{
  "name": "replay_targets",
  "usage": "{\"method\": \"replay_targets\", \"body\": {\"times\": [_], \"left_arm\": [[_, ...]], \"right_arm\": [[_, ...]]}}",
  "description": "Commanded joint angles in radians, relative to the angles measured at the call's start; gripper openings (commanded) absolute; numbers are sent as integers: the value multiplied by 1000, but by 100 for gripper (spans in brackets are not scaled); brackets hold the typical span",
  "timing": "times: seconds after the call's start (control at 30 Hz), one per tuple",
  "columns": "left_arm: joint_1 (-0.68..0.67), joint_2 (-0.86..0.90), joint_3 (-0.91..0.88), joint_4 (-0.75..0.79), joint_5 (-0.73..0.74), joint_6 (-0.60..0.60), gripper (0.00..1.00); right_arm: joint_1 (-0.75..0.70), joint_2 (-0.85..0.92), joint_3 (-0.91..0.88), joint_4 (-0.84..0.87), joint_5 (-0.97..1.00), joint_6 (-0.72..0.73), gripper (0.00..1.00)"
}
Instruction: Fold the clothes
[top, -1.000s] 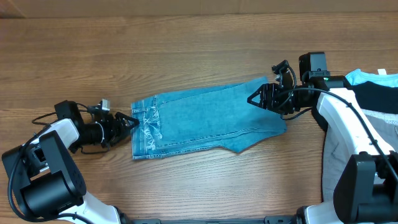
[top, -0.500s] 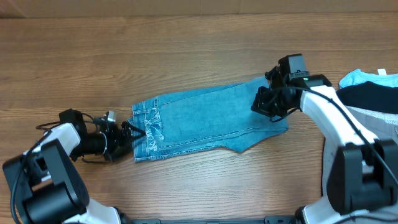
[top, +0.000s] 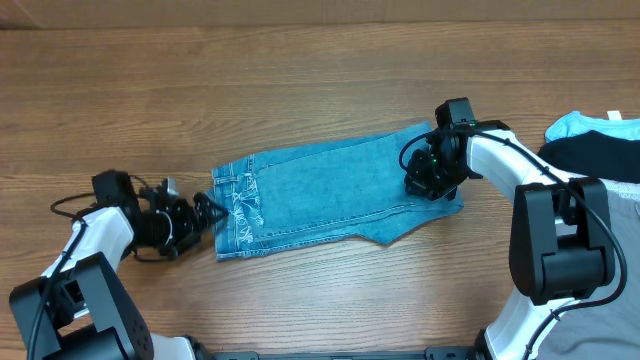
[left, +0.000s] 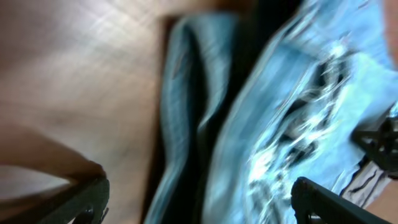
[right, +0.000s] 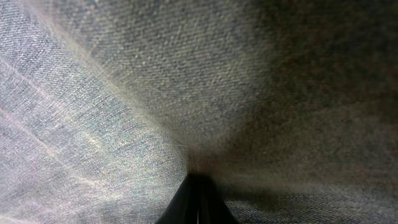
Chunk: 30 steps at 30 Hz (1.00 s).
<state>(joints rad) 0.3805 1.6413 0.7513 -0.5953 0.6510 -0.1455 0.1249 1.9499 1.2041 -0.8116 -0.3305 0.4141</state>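
One folded pair of jeans, two grippers at its ends.
The jeans lie mid-table. The left gripper stands spread wide at their left end; the right gripper is pinched together on denim at the right end. Three garments lie at the right edge: pale-blue top, black garment, grey trousers.

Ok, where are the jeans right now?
In the overhead view the jeans lie centre-frame, between the left gripper at one end and the right gripper pinching the other.

white arms with black joints, black cables.
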Motion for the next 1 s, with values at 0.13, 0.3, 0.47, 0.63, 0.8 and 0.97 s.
{"method": "replay_targets", "body": {"times": [0.13,0.3,0.47,0.63,0.8,0.97], "left_arm": [[-97,137,-141,87,-178,-87,92],[-99,137,-141,116,-100,-86,80],[-100,137,-141,163,-22,-83,69],[-100,137,-140,182,33,-41,60],[-99,137,-132,182,57,-33,29],[-71,126,-27,35,33,21,4]], "right_arm": [[3,54,-7,30,41,5,4],[3,54,-7,40,38,6,4],[3,54,-7,42,38,6,4],[3,54,-7,48,38,6,4],[3,54,-7,56,38,5,4],[3,46,-2,41,37,5,4]]}}
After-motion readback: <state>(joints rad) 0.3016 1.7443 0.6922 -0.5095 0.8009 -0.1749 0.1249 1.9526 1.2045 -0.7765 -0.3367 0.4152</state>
